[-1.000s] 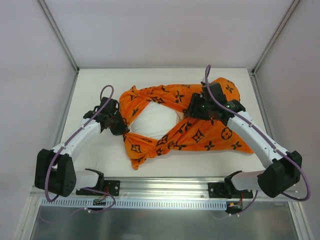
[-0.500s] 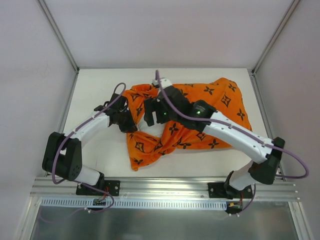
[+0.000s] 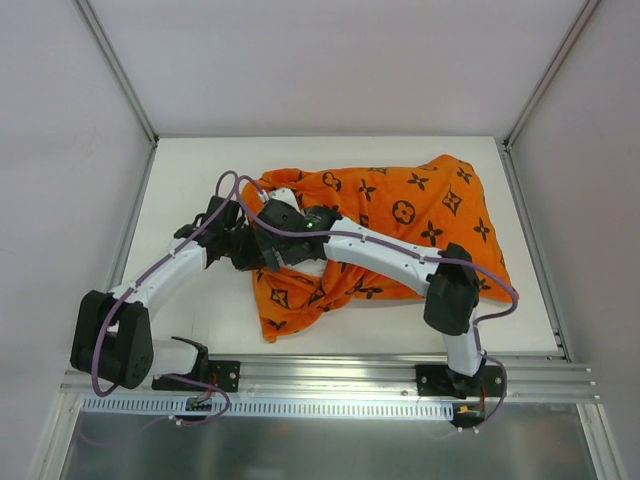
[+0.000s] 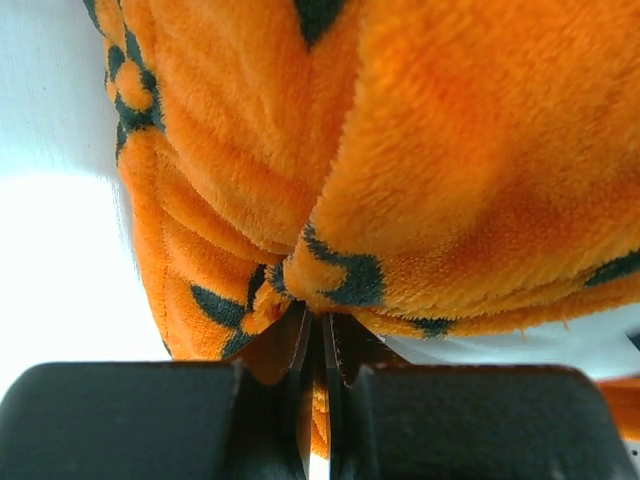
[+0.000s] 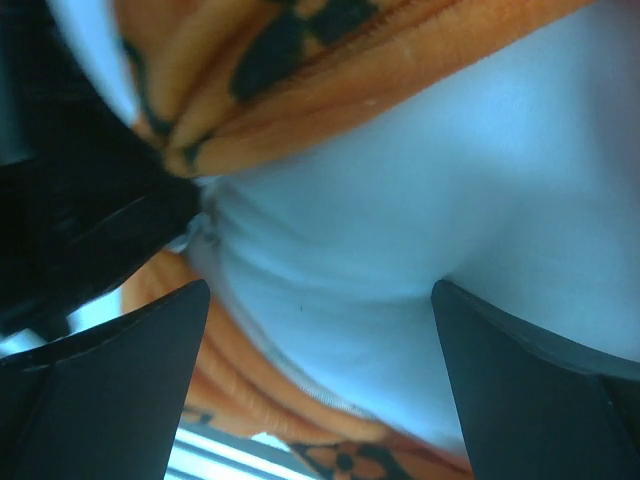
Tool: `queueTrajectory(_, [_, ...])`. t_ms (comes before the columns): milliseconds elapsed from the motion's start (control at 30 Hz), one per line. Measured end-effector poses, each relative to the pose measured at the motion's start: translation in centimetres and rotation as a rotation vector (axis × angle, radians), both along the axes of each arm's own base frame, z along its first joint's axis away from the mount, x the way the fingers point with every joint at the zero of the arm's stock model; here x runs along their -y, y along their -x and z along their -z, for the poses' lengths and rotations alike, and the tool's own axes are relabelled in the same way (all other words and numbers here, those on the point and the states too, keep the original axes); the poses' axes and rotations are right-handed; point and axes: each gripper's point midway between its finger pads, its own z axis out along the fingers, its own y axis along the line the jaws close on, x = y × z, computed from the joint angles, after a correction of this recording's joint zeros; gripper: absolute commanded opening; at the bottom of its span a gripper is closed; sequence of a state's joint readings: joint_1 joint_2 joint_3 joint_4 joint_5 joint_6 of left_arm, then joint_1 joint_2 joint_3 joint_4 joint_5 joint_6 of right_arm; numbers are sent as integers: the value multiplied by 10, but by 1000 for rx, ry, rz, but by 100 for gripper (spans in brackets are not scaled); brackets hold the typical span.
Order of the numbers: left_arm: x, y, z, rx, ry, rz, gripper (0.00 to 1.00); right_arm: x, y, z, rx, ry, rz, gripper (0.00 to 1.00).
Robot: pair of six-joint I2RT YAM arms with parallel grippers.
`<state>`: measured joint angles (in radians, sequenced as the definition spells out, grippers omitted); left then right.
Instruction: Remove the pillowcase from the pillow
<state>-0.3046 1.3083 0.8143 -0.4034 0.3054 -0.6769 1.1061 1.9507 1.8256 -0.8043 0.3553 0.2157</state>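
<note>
Left fingers (image 4: 130, 420) stay pinched on the pillowcase (image 4: 450, 150) edge, and the right fingers (image 5: 90, 390), wide apart, now reach across beside them, ready to grab the white pillow (image 5: 400, 230).

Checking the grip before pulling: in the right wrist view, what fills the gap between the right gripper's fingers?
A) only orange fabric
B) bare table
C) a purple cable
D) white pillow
D: the right gripper is open with the white pillow between its fingers, and the orange pillowcase shows only at the pillow's edges.

White table (image 3: 180, 170) carries orange pillowcase (image 3: 420, 215), pillow (image 3: 283, 196) inside
</note>
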Motion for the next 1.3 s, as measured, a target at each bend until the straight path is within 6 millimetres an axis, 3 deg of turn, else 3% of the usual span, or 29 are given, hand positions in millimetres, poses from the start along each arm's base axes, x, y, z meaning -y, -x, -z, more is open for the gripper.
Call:
queueTrajectory(67, [-1,1,0,2,4,-3,0,4,-5,16,3,45,47,99])
queueTrajectory(167, [-3,3,1,4,9,-6,0,5,-13,29,11,73,103,88])
queueTrajectory(267, [-4,7,3,14,15,-9,0,4,-18,34,-6,68,131,51])
queueTrajectory(300, [-4,9,2,22,19,-10,0,5,-20,35,-17,66,142,24])
queueTrajectory(333, [-5,11,1,32,26,-9,0,7,-22,36,-31,59,153,8])
queueTrajectory(367, [-4,14,0,39,34,-8,0,8,-24,36,-39,52,162,1])
queueTrajectory(667, [-2,20,-7,83,72,4,0,14,-30,15,-105,-59,215,1])
queueTrajectory(867, [6,13,-17,113,113,22,0,42,-46,-19,-210,-297,315,1])
queueTrajectory(1000, [13,0,-27,139,137,33,0,60,-61,-39,-203,-369,367,1])
queueTrajectory(1133, [16,-2,-28,135,145,41,0,65,-55,-43,-205,-416,375,1])
queueTrajectory(1300, [19,-5,-17,83,141,48,0,80,-47,-57,-191,-479,388,1])
